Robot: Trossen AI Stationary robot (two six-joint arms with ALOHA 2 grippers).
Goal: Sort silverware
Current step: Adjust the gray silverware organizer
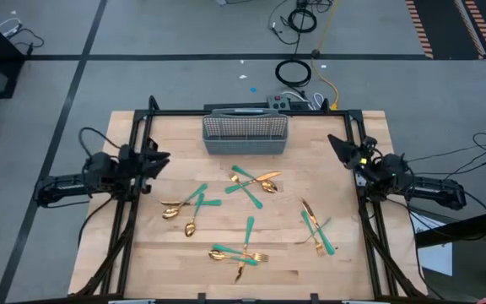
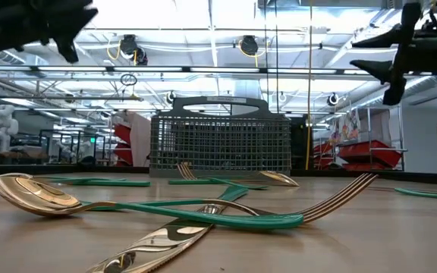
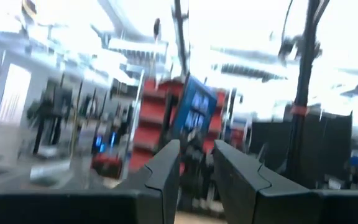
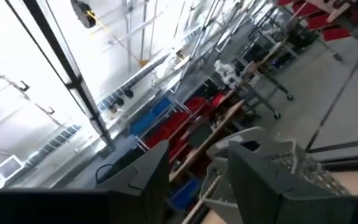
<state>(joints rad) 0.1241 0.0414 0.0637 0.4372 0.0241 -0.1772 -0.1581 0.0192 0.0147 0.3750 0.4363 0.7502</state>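
The silverware lies scattered on the wooden table [image 1: 159, 253]: gold heads with teal handles, in clusters at centre [image 1: 256, 181], left [image 1: 188, 205], near edge [image 1: 241, 251] and right [image 1: 316, 226]. The low view shows a spoon [image 2: 33, 193] and a fork [image 2: 340, 199] lying close by. My left gripper [image 1: 160, 158] hovers above the table's left edge, open and empty; its fingers show in the left wrist view [image 3: 196, 168]. My right gripper [image 1: 337, 145] hovers above the right edge, open and empty; it also shows in the right wrist view [image 4: 194, 168]. Both point toward the table's middle, raised well above it [image 2: 389, 68].
A grey wire-mesh basket [image 1: 245, 133] stands at the middle of the table's far edge, also in the low view [image 2: 220, 144]. A black frame [image 1: 142, 127] runs along the table's sides. Cables lie on the floor [image 1: 294, 72] beyond the far edge.
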